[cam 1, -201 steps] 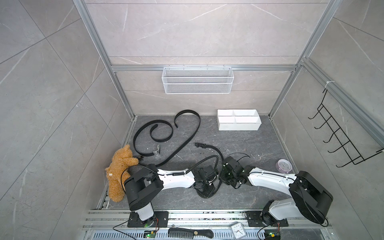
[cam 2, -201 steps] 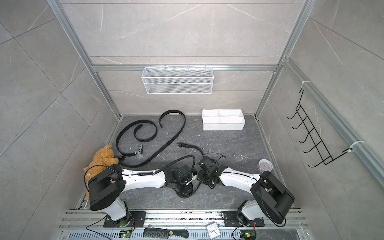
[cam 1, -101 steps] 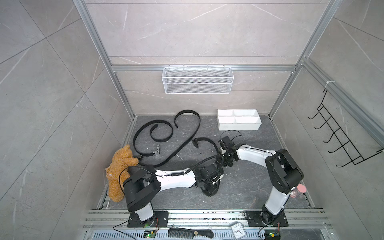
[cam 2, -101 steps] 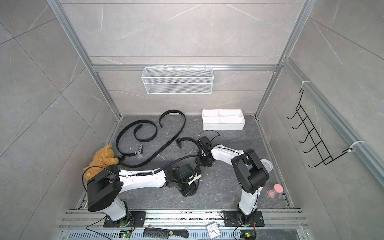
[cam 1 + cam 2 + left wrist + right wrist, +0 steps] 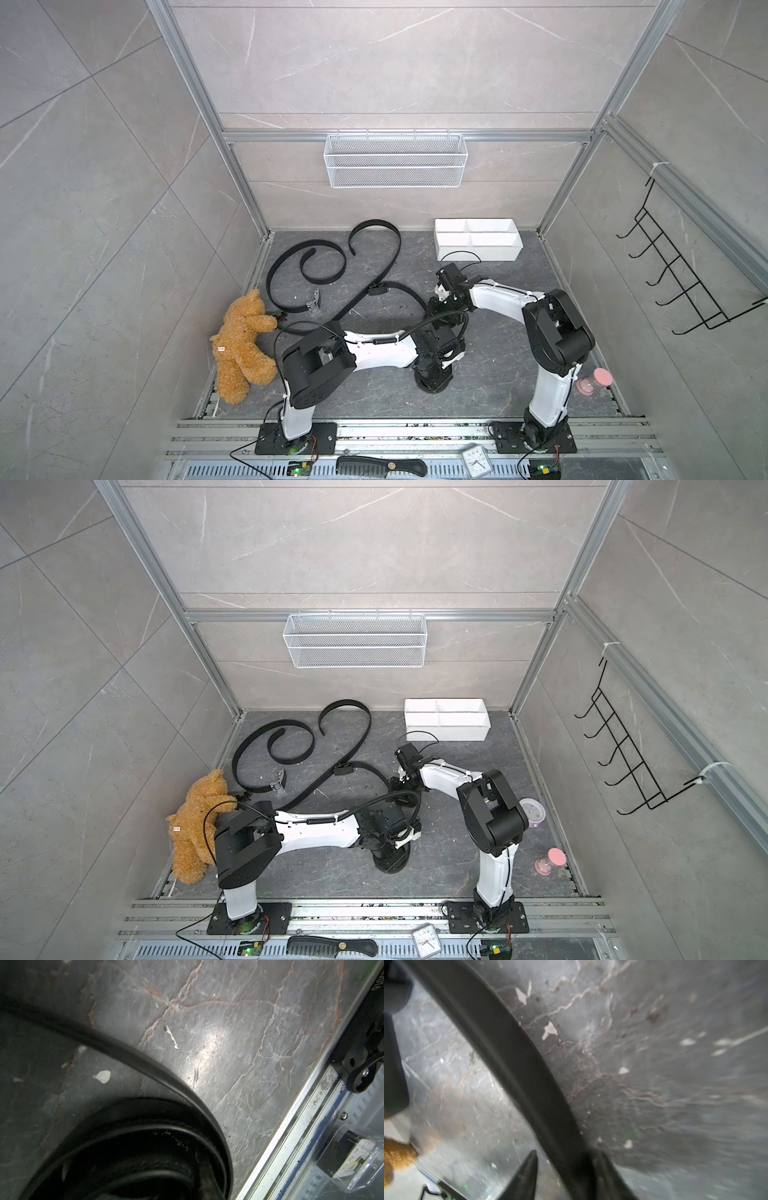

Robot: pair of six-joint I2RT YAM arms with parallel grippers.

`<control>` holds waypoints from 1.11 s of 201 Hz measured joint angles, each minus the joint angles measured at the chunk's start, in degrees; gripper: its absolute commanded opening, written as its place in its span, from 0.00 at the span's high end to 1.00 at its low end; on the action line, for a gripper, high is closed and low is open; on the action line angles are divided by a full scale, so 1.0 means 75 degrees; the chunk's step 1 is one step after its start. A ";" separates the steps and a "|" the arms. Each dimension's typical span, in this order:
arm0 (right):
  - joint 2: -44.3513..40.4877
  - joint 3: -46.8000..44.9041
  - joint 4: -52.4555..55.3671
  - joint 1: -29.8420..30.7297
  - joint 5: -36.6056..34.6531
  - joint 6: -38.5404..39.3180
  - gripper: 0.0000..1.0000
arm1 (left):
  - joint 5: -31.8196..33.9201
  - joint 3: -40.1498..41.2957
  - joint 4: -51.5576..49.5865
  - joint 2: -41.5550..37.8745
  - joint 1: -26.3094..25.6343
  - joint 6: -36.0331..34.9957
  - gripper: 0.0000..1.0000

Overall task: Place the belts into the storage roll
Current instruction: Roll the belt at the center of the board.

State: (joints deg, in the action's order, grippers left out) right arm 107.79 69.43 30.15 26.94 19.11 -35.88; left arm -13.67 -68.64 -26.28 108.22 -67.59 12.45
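Mid-floor, left gripper point(image 5: 434, 371) sits pressed shut on the belt coil point(image 5: 155, 1126), likely to stop unwinding (contact hidden). Right gripper point(image 5: 566, 1154) fingers are spread astride the belt tail point(image 5: 508, 1053). Storage roll point(image 5: 478, 254) is well apart and empty.

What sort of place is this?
Likely a lab test cell mocked up as a home corner: aluminium frame with grey marble-look panels, two white-and-black robot arms bolted to a front metal rail, plus a brown plush teddy bear and white wire-mesh basket.
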 measured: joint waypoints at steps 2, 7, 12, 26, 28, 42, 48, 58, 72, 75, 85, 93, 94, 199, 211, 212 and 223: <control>-0.0020 0.0000 0.0015 -0.0015 0.0003 0.0029 0.42 | 0.0000 -0.0003 -0.0006 0.0003 0.0000 0.0000 1.00; -0.0114 0.0000 0.0076 -0.0067 -0.0009 0.0023 0.40 | 0.0000 -0.0009 -0.0026 0.0003 0.0003 0.0003 1.00; -0.0213 0.0000 0.0149 -0.0119 -0.0003 0.0070 0.38 | 0.0003 -0.0009 -0.0044 0.0003 0.0003 0.0003 1.00; -0.0557 0.0000 0.0347 -0.0271 -0.0017 0.0134 0.33 | -0.0003 -0.0009 -0.0061 0.0003 0.0012 0.0006 1.00; -0.0612 0.0000 0.0370 -0.0297 -0.0029 0.0146 0.33 | -0.0003 -0.0009 -0.0061 0.0003 0.0012 0.0009 1.00; -0.0944 0.0000 0.0545 -0.0452 -0.0035 0.0195 0.30 | -0.0003 -0.0009 -0.0061 0.0003 0.0012 0.0015 1.00; -0.1087 0.0000 0.0624 -0.0536 -0.0032 0.0221 0.25 | -0.0003 -0.0009 -0.0058 0.0003 0.0012 0.0015 1.00; -0.1274 0.0000 0.0758 -0.0676 -0.0035 0.0306 0.19 | -0.0003 -0.0009 -0.0058 0.0003 0.0012 0.0017 1.00; -0.1515 -0.0032 0.0918 -0.0892 -0.0055 0.0335 0.19 | -0.0003 -0.0009 -0.0058 0.0003 0.0012 0.0017 1.00; -0.1574 -0.0061 0.0944 -0.0944 -0.0064 0.0332 0.19 | -0.0003 -0.0009 -0.0055 0.0003 0.0012 0.0017 1.00; -0.1801 -0.0201 0.1037 -0.1110 -0.0093 0.0335 0.19 | -0.0003 -0.0006 -0.0055 0.0003 0.0012 0.0020 1.00; -0.2031 -0.0364 0.1134 -0.1241 -0.0122 0.0332 0.19 | -0.0003 -0.0003 -0.0052 0.0003 0.0012 0.0020 1.00; -0.2084 -0.0402 0.1151 -0.1271 -0.0137 0.0332 0.19 | -0.0003 -0.0003 -0.0052 0.0003 0.0012 0.0020 1.00; -0.8081 -0.4776 0.1958 -0.0749 0.0143 -0.1562 0.27 | 0.0029 0.0358 0.0356 -0.0172 0.0012 0.0073 1.00; -0.8647 -0.5126 0.1973 -0.0262 0.0099 -0.2069 0.27 | 0.0032 0.0382 0.0373 -0.0187 0.0012 0.0079 1.00; -0.8699 -0.5158 0.1973 -0.0210 0.0082 -0.2122 0.27 | 0.0032 0.0382 0.0376 -0.0187 0.0012 0.0079 1.00; -0.9023 -0.5359 0.1967 0.0189 0.0023 -0.2547 0.27 | 0.0032 0.0385 0.0382 -0.0187 0.0012 0.0079 1.00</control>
State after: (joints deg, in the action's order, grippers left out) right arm 40.12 29.23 44.91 28.36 19.29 -54.98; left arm -13.43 -65.76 -23.42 106.83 -67.51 13.04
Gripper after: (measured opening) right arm 0.731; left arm 0.077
